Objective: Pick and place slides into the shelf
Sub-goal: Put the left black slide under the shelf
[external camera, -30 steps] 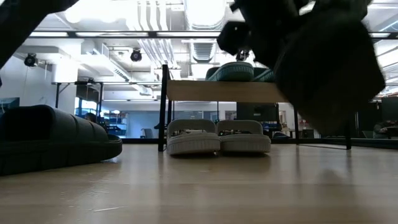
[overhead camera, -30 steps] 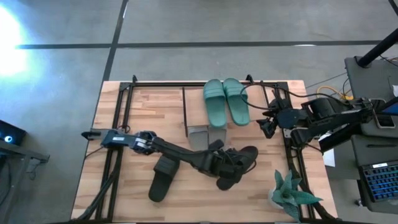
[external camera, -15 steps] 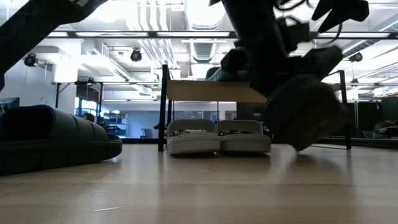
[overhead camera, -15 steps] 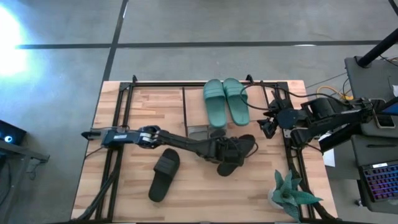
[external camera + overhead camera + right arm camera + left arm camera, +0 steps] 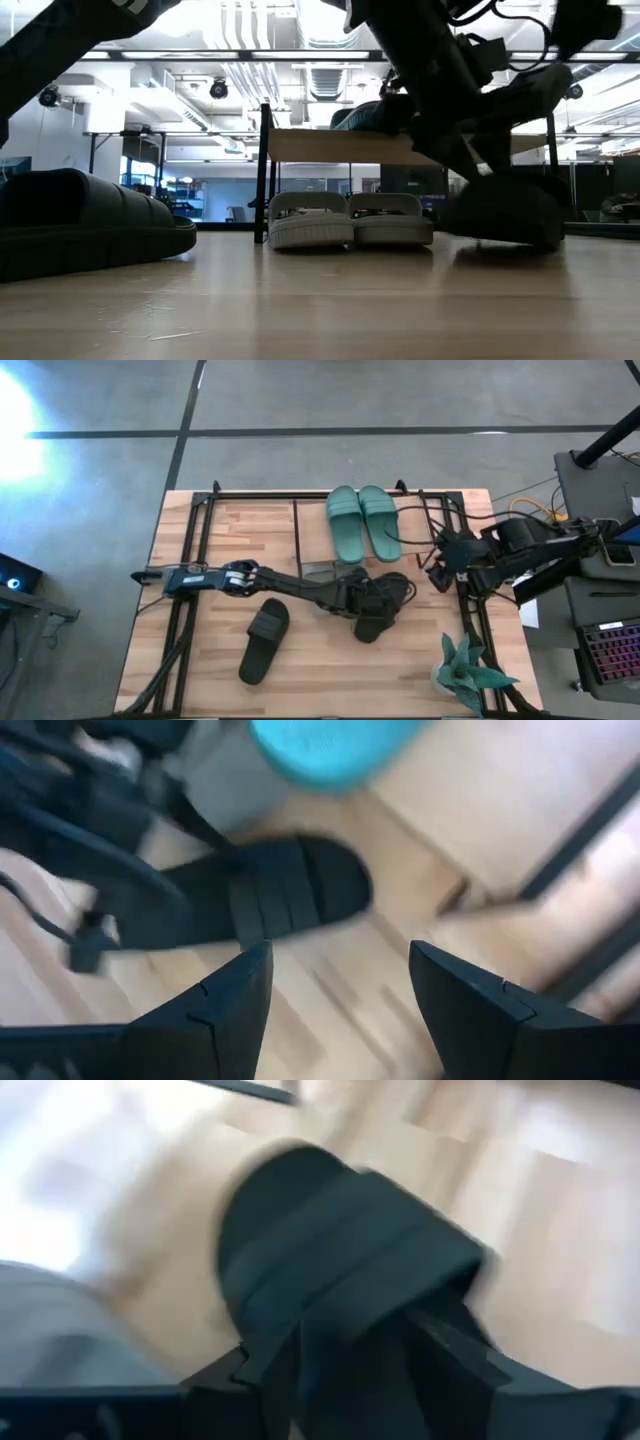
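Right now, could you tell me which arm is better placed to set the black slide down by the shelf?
Left. Its tool already grips that black slide beside the shelf. The right tool hangs open, holding nothing, further out toward the table's right edge.

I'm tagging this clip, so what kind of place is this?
Probably an indoor lab or workshop: a concrete floor with taped lines, exposed ceiling ducts, and a wooden table with a laptop beside it.

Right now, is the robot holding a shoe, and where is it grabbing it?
Yes. The left hand holds a black sandal, pinching its wide strap. The right hand is open and holds nothing.
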Controlling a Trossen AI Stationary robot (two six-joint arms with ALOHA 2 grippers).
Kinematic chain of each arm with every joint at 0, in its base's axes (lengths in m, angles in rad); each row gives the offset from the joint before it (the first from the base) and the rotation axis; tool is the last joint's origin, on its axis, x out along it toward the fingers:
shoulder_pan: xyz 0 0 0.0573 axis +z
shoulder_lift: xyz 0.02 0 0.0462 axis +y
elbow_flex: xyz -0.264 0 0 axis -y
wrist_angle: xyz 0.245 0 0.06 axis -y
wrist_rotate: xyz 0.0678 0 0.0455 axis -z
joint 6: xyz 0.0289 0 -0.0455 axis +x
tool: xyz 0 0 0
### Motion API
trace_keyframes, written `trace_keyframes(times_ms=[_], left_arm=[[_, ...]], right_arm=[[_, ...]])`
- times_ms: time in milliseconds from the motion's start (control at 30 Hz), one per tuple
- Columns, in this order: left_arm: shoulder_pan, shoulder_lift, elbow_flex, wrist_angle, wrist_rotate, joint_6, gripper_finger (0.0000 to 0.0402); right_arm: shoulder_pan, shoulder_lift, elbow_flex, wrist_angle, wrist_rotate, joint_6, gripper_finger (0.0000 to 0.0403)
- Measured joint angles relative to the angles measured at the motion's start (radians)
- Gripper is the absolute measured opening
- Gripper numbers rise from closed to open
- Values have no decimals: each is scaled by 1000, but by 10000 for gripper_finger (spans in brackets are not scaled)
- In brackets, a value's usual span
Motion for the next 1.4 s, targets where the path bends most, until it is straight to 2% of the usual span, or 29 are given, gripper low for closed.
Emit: trace_keyframes(times_ms=[133, 300, 400, 533, 633, 733, 800, 833, 933, 1067, 1167, 1300, 1400], left_arm=[[-14, -23, 0, 22, 85, 0, 167], [-36, -71, 2, -14, 64, 8, 168], [-59, -119, -1, -96, 48, 62, 168], [-130, -209, -19, -208, -119, 78, 168], [-186, -272, -53, -287, -279, 70, 167], [-240, -335, -92, -427, -437, -53, 156], [-273, -386, -134, -574, -499, -211, 144], [-283, -410, -156, -634, -516, -299, 138], [-314, -488, -247, -827, -543, -577, 118], [-355, -600, -398, -928, -564, -851, 97], [-376, -685, -516, -903, -566, -916, 87], [-389, -760, -631, -903, -565, -992, 82], [-394, -809, -693, -903, -561, -993, 81]], right_arm=[[2, 15, -6, -61, -52, 20, 226], [4, 43, -8, -58, -88, 15, 226], [24, 62, -9, -60, -160, 1, 225], [93, 85, -29, -74, -212, -15, 204], [165, 79, -59, -16, -223, -22, 157], [247, 49, -95, 74, -214, 12, 79], [291, 32, -118, 98, -169, 63, 30], [310, 19, -131, 105, -150, 102, 22], [386, 11, -188, 135, -78, 226, 16], [494, 0, -280, 232, 92, 307, 9], [533, 19, -363, 308, 172, 281, 9], [535, 45, -455, 422, 153, 207, 9], [535, 65, -505, 530, 143, 142, 9]])
